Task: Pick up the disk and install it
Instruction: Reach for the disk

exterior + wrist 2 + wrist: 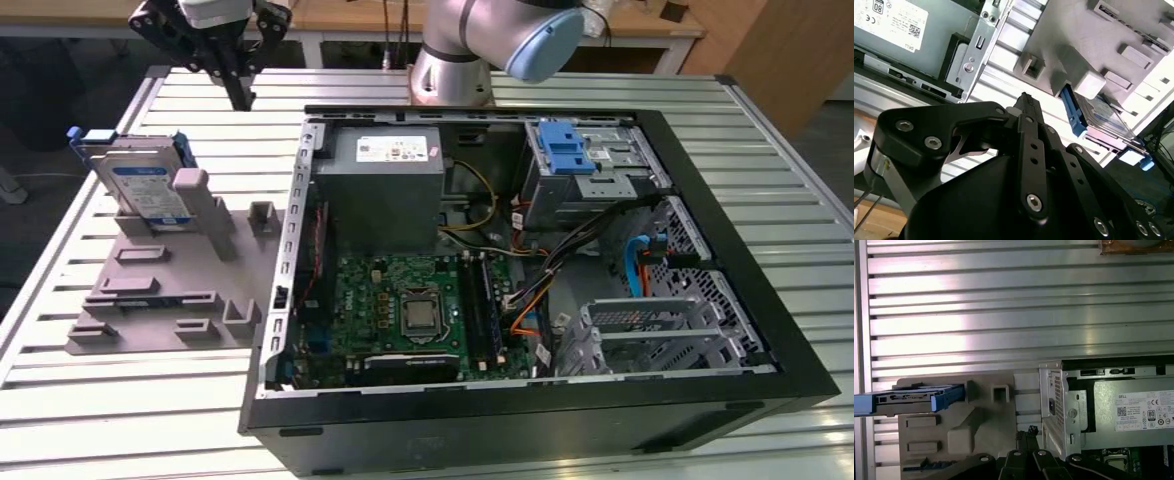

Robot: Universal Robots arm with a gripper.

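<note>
Nearest, across the lower middle and right of the exterior view, the open computer case (534, 420) lies on its side on the slatted bench (134, 400), probably so the bays can be reached from above. The motherboard (414, 310) and grey power supply (387, 190) are exposed. The drive cage with its blue latch (567, 150) is in the upper right of the case, and cables and shadow make its inside hard to read, so I can't tell if a slot is free. At the exterior view's left is a grey fixture plate (160, 290). The disk (144, 185) stands on edge in a stand at the plate's far end, upper left of frame. It looks propped that way so its top edge is free to grab, and the stand's posts hide its lower part. Both wrist views show the blue carrier frame edge-on. Farther back, at the top left, the end effector (242, 92) hangs over bare bench beyond the disk, apart from it. Its fingers are pinched together on nothing, and its upper body is cut off by the frame edge. The arm (494, 40) rises at top centre, also cropped.
</note>
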